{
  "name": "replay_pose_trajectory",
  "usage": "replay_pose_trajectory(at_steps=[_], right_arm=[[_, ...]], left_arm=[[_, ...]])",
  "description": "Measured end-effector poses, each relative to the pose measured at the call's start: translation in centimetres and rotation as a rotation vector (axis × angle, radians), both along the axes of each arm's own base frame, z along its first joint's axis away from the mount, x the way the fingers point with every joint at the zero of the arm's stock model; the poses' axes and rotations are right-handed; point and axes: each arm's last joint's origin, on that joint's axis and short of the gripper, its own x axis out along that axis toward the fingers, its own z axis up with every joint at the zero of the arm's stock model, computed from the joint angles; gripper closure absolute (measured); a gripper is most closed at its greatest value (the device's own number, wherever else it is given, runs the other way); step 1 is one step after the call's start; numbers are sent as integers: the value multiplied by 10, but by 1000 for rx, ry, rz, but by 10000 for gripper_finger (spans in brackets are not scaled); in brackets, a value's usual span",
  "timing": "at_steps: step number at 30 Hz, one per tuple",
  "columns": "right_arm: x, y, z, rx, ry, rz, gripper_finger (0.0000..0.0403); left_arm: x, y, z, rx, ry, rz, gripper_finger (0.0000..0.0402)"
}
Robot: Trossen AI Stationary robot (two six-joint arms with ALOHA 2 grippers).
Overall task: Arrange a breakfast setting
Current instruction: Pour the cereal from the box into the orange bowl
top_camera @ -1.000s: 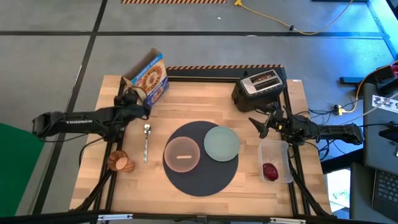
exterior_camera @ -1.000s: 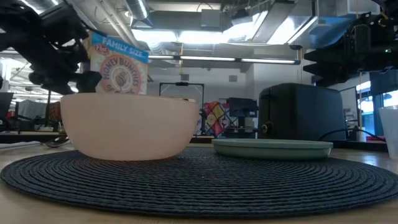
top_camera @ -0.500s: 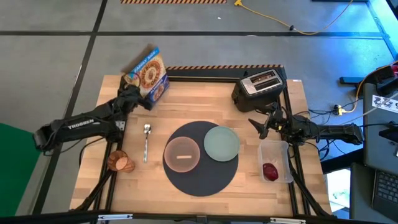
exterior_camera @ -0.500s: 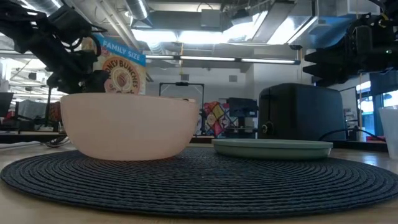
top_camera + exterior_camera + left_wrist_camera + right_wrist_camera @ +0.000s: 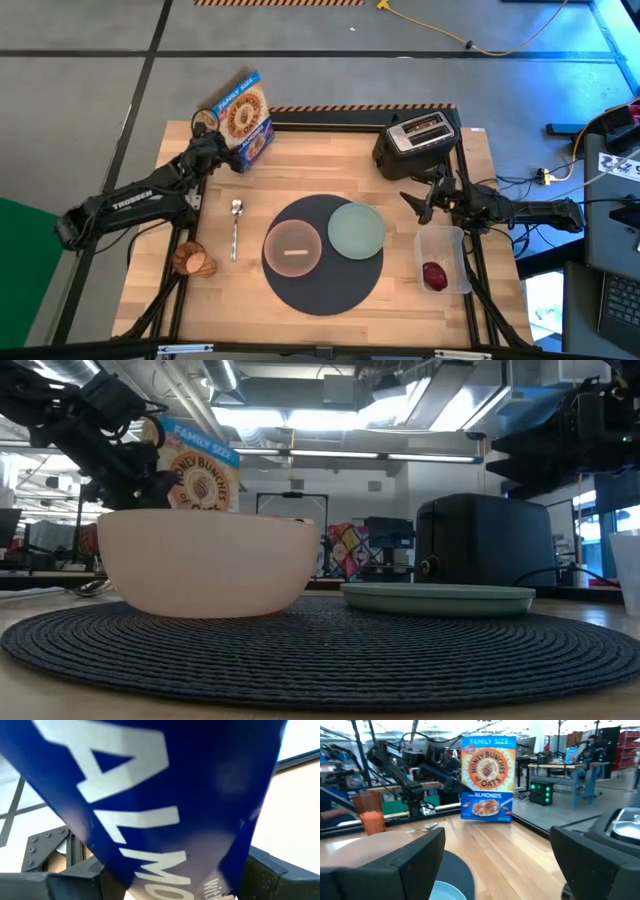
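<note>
a wooden table sits on a grey workshop floor. at frame centre the round mat already carries the pink bowl and green plate, spoon and cup left of it, red fruit lower right. the left gripper, upper left, is closing on the cereal box, probably to shift it aside. the right gripper waits by the toaster, jaws spread.

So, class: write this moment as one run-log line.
left gripper: closing on cereal box, back-left corner | right gripper: open, idle by toaster | bowl, plate: on mat
</note>
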Motion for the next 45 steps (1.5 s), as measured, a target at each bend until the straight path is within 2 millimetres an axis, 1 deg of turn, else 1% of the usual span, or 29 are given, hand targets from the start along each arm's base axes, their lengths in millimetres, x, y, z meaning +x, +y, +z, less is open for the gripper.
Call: replay_pose_trajectory(at_steps=[11, 22, 30, 34, 37, 42, 45], right_arm=[[0, 1, 7, 26, -82, 47, 55], [-1, 1, 9, 71, -125, 62, 55], [0, 3, 9, 107, -131, 112, 55], [-1, 3, 12, 26, -141, 104, 55], [-2, 3, 17, -20, -182, 102, 55], [-1, 3, 27, -22, -189, 103, 55], [5, 3, 30, -12, -140, 110, 55]], left_arm=[[5, 4, -7, -38, 63, -53, 130], [7, 3, -6, -39, 37, -95, 196], [5, -1, 4, 15, -18, -160, 208], [5, -7, 11, 67, -36, -251, 208], [6, -14, 16, 92, -62, -333, 208], [8, -28, 25, 135, -127, -488, 208], [10, -36, 29, 161, -158, -590, 208]])
